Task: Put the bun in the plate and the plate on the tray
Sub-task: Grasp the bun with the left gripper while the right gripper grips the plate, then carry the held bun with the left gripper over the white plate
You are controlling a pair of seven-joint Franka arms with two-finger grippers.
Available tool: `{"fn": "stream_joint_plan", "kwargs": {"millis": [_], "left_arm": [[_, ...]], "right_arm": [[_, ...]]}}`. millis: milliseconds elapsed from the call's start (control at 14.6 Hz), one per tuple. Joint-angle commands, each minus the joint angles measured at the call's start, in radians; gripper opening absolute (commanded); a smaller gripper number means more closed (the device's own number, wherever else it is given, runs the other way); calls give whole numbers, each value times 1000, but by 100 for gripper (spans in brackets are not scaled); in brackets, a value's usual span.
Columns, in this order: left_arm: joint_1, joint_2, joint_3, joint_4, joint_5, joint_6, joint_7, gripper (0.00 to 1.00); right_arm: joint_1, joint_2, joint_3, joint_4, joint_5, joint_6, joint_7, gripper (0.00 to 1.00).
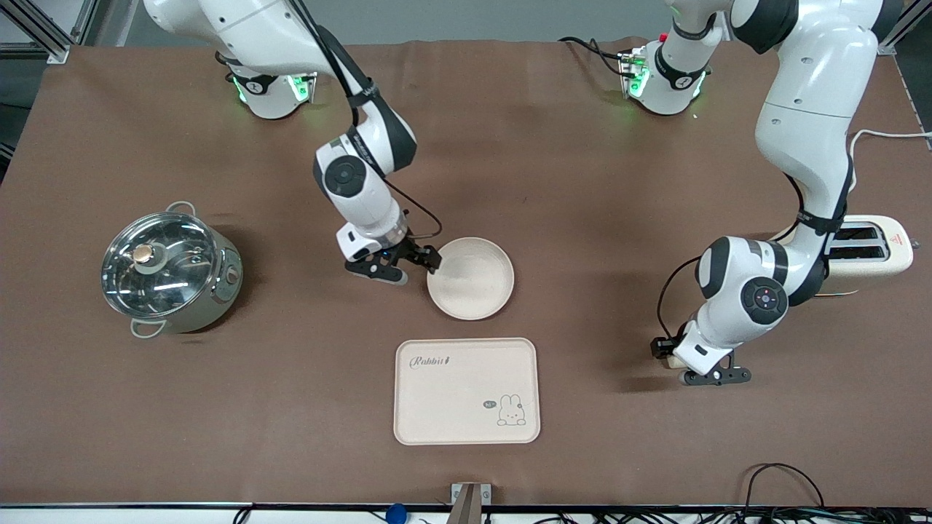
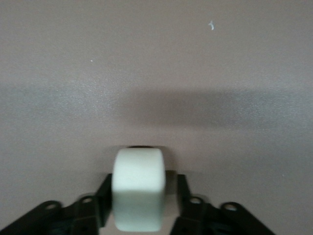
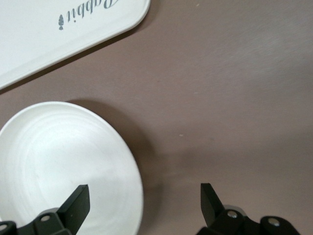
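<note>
- Nothing is finished yet, by my reading: the plate is empty and sits on the bare table, not on the tray.
- The bun is between the fingers of the left pincer, which is closing on it low over the table toward the left arm's end, well apart from the plate.
- The right pincer is spread wide at the plate's rim; in the right wrist view one finger is over the dish and the other is over bare table just outside it.
- Still to do: bun into plate, then plate onto tray.
- Room to move: from the left pincer toward the plate the brown table looks open, nothing in the lane.
- The tray lies just beside the plate, a short hop from the right pincer, and is wider than the plate.
- Watch the toaster close by the left arm's elbow; the lidded pot stands well apart from the right pincer.
</note>
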Motion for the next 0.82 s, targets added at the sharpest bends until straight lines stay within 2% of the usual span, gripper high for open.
{"fn": "stream_joint_plan", "kwargs": {"millis": [0,137,274,547,752], "left_arm": [[-10,-2,0,27,16,-4,-45,39],[-21,-34,-31,16,16,-33,-120,35],[-48,-63,-80,22,17,-126,-230,35],[-130,-102,-181,25,20,-215,-540,35],[-246,-91,-200,43,25,-215,-761,35]], "right_arm": [[27,79,-12,88,19,-3,28,100],[34,96,-14,92,-1,-3,22,99],[32,103,-14,92,-47,-3,19,93],[32,104,-14,91,-58,-6,19,63],[32,104,-14,88,-58,-6,19,45]]}}
